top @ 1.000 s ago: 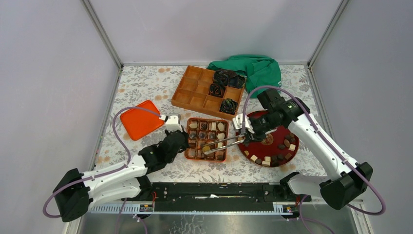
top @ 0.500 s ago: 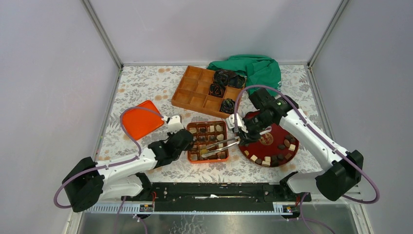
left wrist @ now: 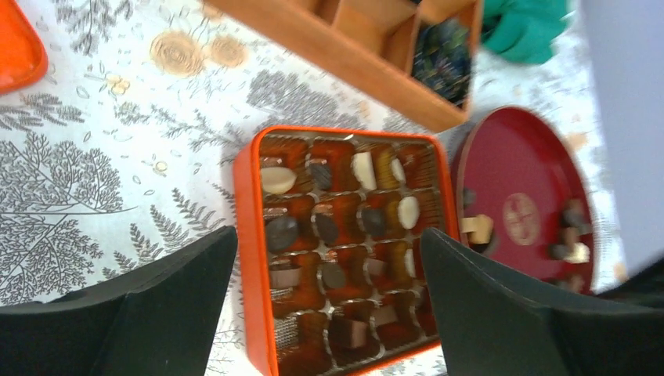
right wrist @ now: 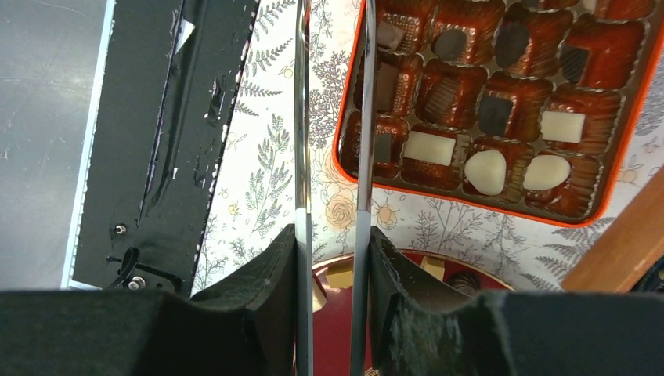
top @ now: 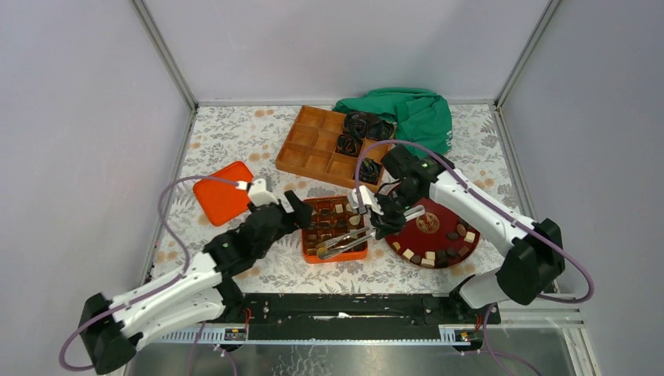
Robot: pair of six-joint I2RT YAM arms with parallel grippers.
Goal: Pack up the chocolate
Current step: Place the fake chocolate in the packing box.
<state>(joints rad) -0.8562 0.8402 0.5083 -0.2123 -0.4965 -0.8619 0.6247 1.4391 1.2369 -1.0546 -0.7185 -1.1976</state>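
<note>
The chocolate sits as small dark, tan and cream pieces in the cups of an orange box (top: pixel 309 252) (left wrist: pixel 244 258) (right wrist: pixel 348 117). More pieces (top: pixel 438 254) lie on a red plate (top: pixel 432 205) to its right. My left gripper (top: pixel 301 211) (left wrist: pixel 329 235) hovers at the box's left side, open wide and empty. My right gripper (top: pixel 384 215) (right wrist: pixel 330 235) is shut on silver tongs (top: pixel 352 237) (right wrist: pixel 364 117). The tongs reach across the box to its near left corner. Their tips are out of the right wrist view.
A wooden divided tray (top: pixel 309 145) with black crinkled bundles (top: pixel 360 129) stands behind the box. A green cloth (top: pixel 411 113) lies at the back right, an orange lid (top: pixel 223 192) at the left. The black base rail (top: pixel 344 305) runs along the near edge.
My left gripper has gone from shut to wide open and has risen beside the box. The right arm has swung left, carrying the tongs further over the box.
</note>
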